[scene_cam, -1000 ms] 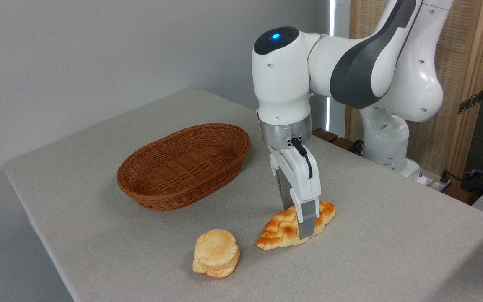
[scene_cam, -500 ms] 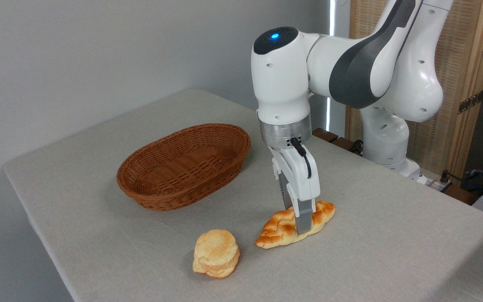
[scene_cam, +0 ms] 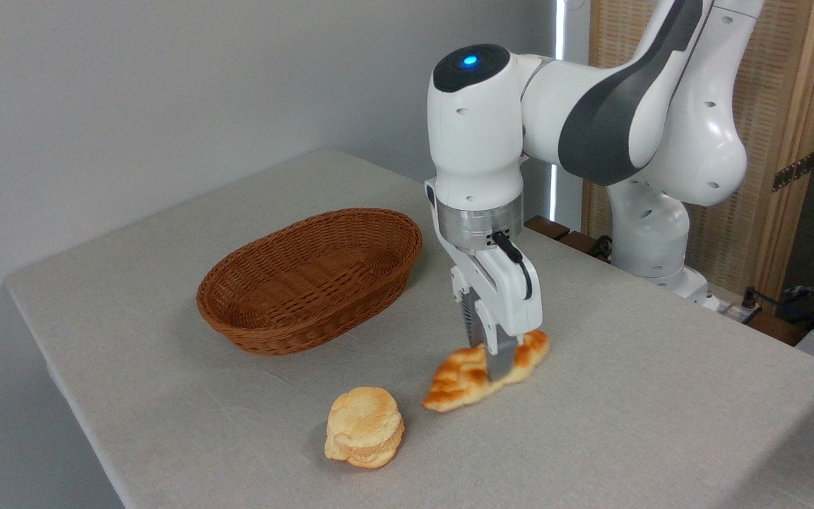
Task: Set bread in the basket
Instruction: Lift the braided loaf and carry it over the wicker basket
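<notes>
The bread is clamped across its middle by the gripper, near the table's front. Its long axis runs lower-left to upper-right, the left tip drooping toward the cloth. The basket lies well apart to the upper left; transport that way is judged necessary.

No readable text, labels, brands, numbers or signs anywhere, none on the robot arm, none on the basket, none on the bread, none on the counter, none on the wall behind
</notes>
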